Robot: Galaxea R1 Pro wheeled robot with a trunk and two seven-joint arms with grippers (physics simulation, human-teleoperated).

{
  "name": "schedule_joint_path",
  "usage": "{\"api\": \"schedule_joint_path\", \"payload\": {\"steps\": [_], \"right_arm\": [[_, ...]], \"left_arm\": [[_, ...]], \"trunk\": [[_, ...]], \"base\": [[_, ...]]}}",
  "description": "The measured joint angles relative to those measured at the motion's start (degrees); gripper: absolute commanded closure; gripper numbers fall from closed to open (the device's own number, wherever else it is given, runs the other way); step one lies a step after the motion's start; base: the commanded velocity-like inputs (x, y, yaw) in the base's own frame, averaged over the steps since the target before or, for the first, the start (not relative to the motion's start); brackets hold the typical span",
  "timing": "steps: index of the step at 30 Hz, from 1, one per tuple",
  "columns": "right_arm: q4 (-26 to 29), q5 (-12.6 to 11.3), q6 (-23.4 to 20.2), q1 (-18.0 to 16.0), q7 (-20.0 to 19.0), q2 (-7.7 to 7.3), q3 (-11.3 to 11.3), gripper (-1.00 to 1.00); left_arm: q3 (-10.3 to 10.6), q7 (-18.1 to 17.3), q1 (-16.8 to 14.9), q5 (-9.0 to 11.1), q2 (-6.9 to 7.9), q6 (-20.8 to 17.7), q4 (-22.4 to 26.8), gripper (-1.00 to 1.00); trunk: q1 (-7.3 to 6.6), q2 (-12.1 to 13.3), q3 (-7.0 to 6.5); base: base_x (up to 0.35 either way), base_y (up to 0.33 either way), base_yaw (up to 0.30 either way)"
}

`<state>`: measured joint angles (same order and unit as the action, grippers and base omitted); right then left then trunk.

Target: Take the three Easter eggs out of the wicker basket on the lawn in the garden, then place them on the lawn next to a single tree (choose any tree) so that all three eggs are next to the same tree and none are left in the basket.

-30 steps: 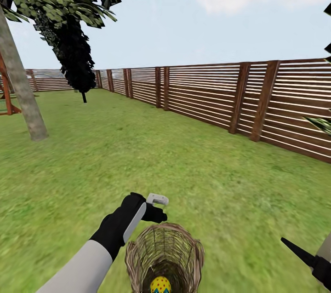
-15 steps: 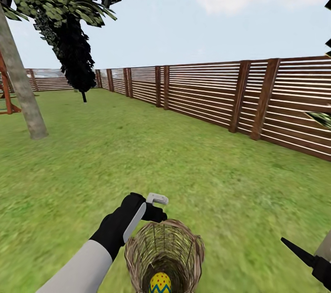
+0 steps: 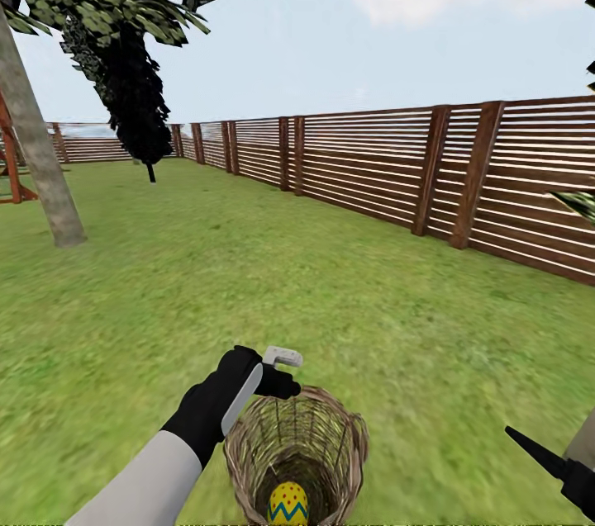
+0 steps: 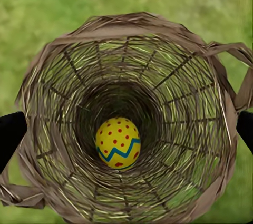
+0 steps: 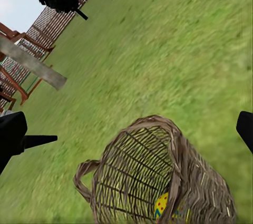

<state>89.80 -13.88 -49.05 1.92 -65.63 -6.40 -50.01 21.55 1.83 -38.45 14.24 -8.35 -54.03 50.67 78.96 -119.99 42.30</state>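
My left gripper (image 3: 281, 373) hangs just above the far rim of the wicker basket (image 3: 351, 443); through the left wrist camera I look straight down into the basket (image 4: 52, 66), and the two dark fingertips (image 4: 10, 134) sit at opposite sides of the picture, outside the basket's rim, so the gripper is spread wide with nothing held. Directly below that gripper, at the bottom of the basket, lies one Easter egg (image 4: 118, 142), yellow with red dots and a blue zigzag band; in the head view the same egg (image 3: 288, 503) shows deep inside the weave; I can make out only this one egg, and whether others lie beneath it I cannot tell.

My right gripper (image 3: 549, 464) is off to the right of the basket and well apart from it, above the lawn (image 3: 248, 278); in the right wrist view its dark fingertips (image 5: 10, 132) stand far apart at either edge, so it too is wide and empty; ahead of it the basket (image 5: 126, 166) appears tilted in that picture, with a sliver of the egg (image 5: 161, 205) visible through the wicker.

Far beyond the left gripper, to its left, a tree (image 3: 41, 171) with a pale trunk stands on the grass; a narrow black tree (image 3: 132, 105) stands farther off near the slatted wooden fence (image 3: 372, 163).
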Motion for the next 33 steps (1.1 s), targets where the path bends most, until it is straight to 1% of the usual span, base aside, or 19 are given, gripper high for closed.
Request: {"api": "schedule_joint_path", "payload": {"steps": [33], "right_arm": [[-0.1, 0.0, 0.0, 0.0, 0.1, -0.02, 0.1, -1.0]], "left_arm": [[0.0, 0.0, 0.0, 0.0, 0.0, 0.4, 0.0, -1.0]], "trunk": [[7.25, -13.2, 5.92]], "base": [[0.0, 0.0, 0.0]]}}
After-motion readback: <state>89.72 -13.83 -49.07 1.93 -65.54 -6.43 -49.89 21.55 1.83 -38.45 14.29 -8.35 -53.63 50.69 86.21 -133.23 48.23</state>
